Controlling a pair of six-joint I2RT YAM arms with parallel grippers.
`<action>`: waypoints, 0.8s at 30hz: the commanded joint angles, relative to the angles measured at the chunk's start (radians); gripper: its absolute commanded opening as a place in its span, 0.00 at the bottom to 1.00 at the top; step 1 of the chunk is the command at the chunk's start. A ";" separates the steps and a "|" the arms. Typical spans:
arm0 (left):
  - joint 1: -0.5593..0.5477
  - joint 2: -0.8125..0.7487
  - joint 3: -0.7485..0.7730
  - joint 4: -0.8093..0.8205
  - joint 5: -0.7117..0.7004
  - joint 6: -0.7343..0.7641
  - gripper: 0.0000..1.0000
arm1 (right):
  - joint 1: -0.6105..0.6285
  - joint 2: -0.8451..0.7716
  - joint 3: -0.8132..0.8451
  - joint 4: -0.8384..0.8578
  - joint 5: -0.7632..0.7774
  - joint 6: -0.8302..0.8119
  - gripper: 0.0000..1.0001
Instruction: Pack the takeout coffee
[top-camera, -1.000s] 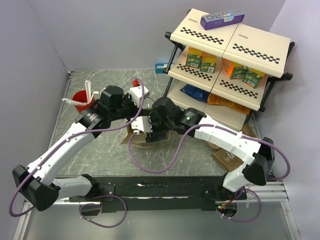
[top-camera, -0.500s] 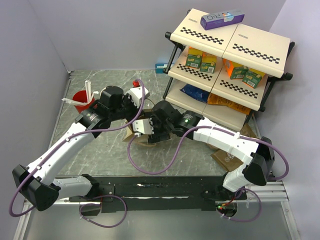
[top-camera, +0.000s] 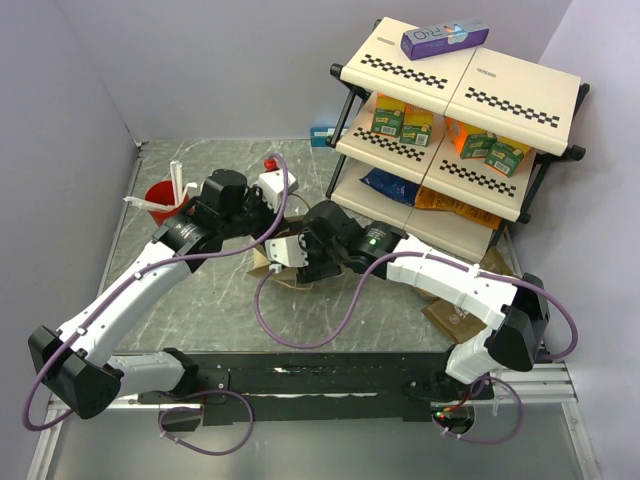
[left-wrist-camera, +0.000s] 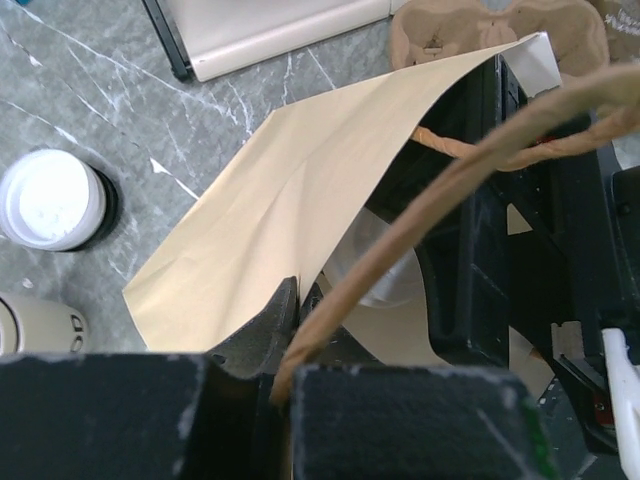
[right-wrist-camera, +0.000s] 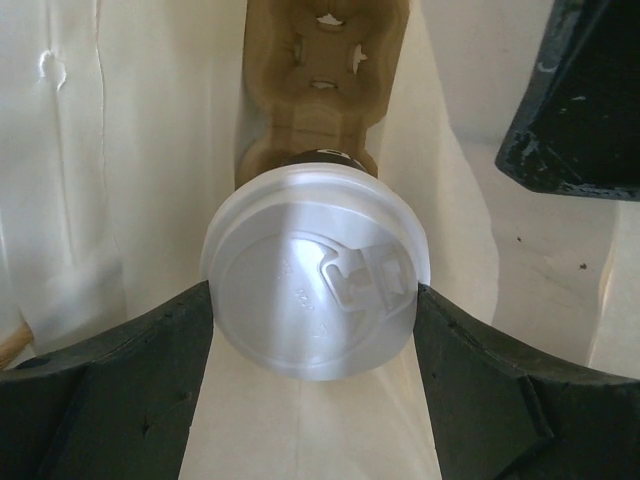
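The takeout coffee (right-wrist-camera: 300, 270) shows its round white lid inside the tan paper bag (left-wrist-camera: 280, 200). It sits above a brown moulded carrier (right-wrist-camera: 320, 60) in the bag. My right gripper (right-wrist-camera: 314, 305) reaches into the bag, and both fingers (right-wrist-camera: 150, 370) press against the lid's sides. My left gripper (left-wrist-camera: 298, 305) is shut on the bag's rim beside the twisted paper handle (left-wrist-camera: 450, 180), holding the mouth open. In the top view both grippers meet at the bag (top-camera: 272, 262) at mid table. The cup's dark body is hidden.
Another white-lidded cup (left-wrist-camera: 50, 200) and a cream cup (left-wrist-camera: 30, 325) stand on the marble table left of the bag. A red cup with white sticks (top-camera: 163, 200) is at the far left. The shelf rack (top-camera: 460, 110) fills the back right. Cardboard carriers (top-camera: 445, 315) lie at the right.
My right arm has shifted a little to the right in the bag. The left arm has barely moved and still holds the rim.
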 joint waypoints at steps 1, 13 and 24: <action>0.016 -0.005 0.042 0.021 0.064 -0.096 0.01 | -0.010 0.022 0.003 -0.045 0.055 -0.018 0.00; 0.042 -0.006 0.024 0.033 0.029 -0.050 0.01 | -0.008 -0.070 -0.078 -0.039 -0.008 -0.041 0.00; 0.059 0.006 0.042 0.009 0.153 0.003 0.01 | -0.011 -0.035 -0.057 -0.025 -0.014 -0.070 0.00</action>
